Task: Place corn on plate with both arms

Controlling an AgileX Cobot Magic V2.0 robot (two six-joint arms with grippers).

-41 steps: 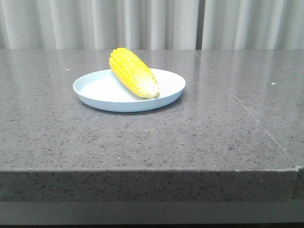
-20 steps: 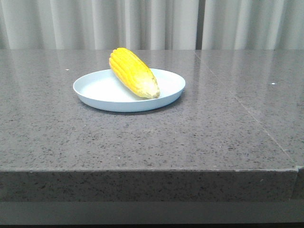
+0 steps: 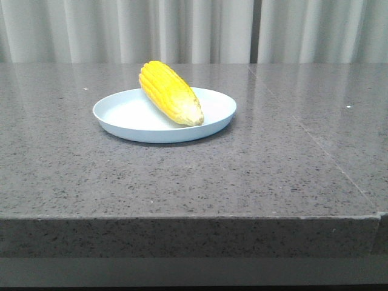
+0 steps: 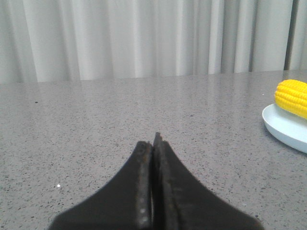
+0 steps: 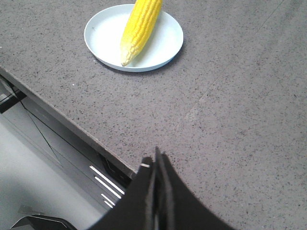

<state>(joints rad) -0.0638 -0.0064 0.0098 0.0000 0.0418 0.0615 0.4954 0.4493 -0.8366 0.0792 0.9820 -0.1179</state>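
The yellow corn point(image 3: 170, 93) lies across the pale blue-white plate point(image 3: 124, 114), its paler tip toward the front and its thick end over the far rim. The right wrist view shows the same corn point(image 5: 139, 27) on the plate point(image 5: 165, 43), well away from my right gripper point(image 5: 156, 159), which is shut with nothing in it. My left gripper point(image 4: 153, 139) is shut and empty too, over bare table; in its view the corn point(image 4: 292, 97) and the plate point(image 4: 283, 127) sit far off at the edge. Neither gripper appears in the front view.
The grey speckled table point(image 3: 254, 163) ends in a front edge close to the camera. In the right wrist view that edge point(image 5: 72, 127) runs just beside the gripper, with dark frame parts below. Pale curtains point(image 3: 194, 30) hang behind the table.
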